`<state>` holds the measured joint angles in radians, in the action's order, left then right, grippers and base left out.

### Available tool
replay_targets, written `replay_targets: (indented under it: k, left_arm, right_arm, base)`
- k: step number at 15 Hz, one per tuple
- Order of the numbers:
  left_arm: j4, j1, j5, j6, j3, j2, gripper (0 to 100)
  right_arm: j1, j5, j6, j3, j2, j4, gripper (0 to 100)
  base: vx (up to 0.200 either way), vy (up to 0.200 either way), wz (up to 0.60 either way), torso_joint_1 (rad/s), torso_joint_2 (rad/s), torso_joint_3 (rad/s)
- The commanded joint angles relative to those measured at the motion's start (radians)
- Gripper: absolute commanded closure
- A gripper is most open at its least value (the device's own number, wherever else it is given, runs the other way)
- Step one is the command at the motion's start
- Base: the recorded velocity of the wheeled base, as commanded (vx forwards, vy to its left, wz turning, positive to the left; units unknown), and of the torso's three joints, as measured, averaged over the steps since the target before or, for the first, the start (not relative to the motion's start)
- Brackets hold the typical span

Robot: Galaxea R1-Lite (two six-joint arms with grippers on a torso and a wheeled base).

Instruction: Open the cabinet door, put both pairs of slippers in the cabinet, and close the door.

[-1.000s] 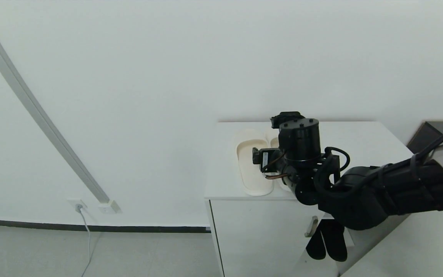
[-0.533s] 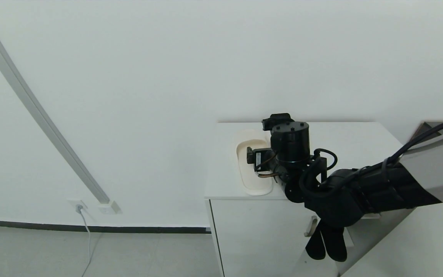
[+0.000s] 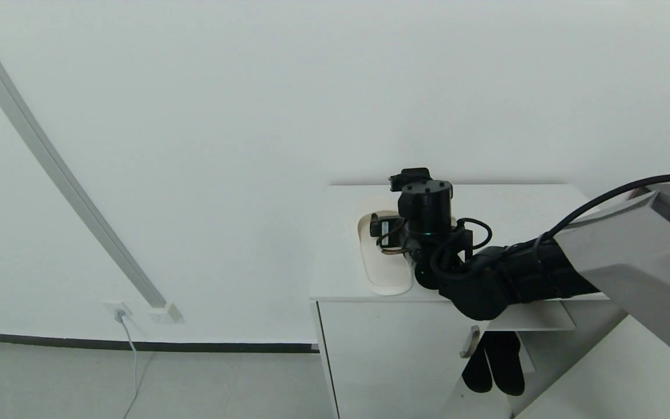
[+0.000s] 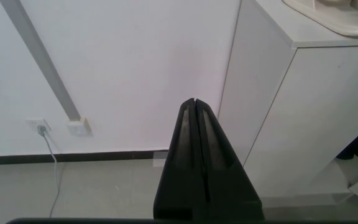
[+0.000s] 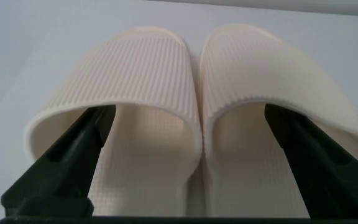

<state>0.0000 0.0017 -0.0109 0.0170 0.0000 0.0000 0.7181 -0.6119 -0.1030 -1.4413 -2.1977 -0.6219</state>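
A pair of cream slippers [image 5: 194,118] lies side by side on top of the white cabinet [image 3: 370,349]. In the head view the left slipper [image 3: 378,262] shows beside my right wrist, which hides the other one. My right gripper [image 5: 191,186] is open wide, with one finger [image 5: 61,168] under the strap of one slipper and the other finger under the strap of the second. A pair of black slippers [image 3: 495,361] sits inside the open cabinet. My left gripper [image 4: 194,112] is shut and empty, held out in front of the cabinet at about the height of its top.
The cabinet's right door [image 3: 620,378] stands open at the lower right; the left door panel with its handle [image 3: 470,342] is shut. A wall socket with a cable [image 3: 117,311] and a slanted rail [image 3: 50,157] are on the wall to the left.
My right arm has moved left and farther back over the cabinet top, and now covers more of the cream slippers.
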Motion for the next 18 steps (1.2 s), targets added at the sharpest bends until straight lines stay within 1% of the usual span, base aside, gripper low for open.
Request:
replay_targets:
  k: [1, 3, 6, 11, 12, 16, 18]
  left_arm:
    - [0.000, 0.000, 0.000, 0.000, 0.000, 0.000, 100]
    - [0.000, 0.000, 0.000, 0.000, 0.000, 0.000, 100]
    - [0.000, 0.000, 0.000, 0.000, 0.000, 0.000, 100]
    - [0.000, 0.000, 0.000, 0.000, 0.000, 0.000, 100]
    - [0.000, 0.000, 0.000, 0.000, 0.000, 0.000, 100]
    - [0.000, 0.000, 0.003, 0.000, 0.000, 0.000, 100]
    - [0.000, 0.000, 0.020, 0.000, 0.000, 0.000, 100]
  right_arm:
    - [-0.016, 0.000, 0.002, -0.034, -0.039, 0.001, 0]
    - [-0.026, 0.004, 0.003, -0.054, -0.056, -0.002, 0]
    - [-0.028, 0.043, 0.006, -0.070, -0.056, -0.001, 0]
    - [-0.029, 0.044, 0.022, -0.084, -0.059, -0.001, 0]
    - [-0.031, 0.044, 0.022, -0.084, -0.059, -0.001, 100]
    - [-0.037, 0.043, 0.022, -0.088, -0.074, -0.001, 100]
    - [-0.035, 0.041, 0.022, -0.087, -0.065, -0.004, 100]
  base:
    - [0.000, 0.000, 0.00, 0.000, 0.00, 0.000]
    - [0.000, 0.000, 0.00, 0.000, 0.00, 0.000]
    - [0.000, 0.000, 0.00, 0.000, 0.00, 0.000]
    - [0.000, 0.000, 0.00, 0.000, 0.00, 0.000]
    - [0.000, 0.000, 0.00, 0.000, 0.00, 0.000]
    - [0.000, 0.000, 0.00, 0.000, 0.00, 0.000]
    - [0.000, 0.000, 0.00, 0.000, 0.00, 0.000]
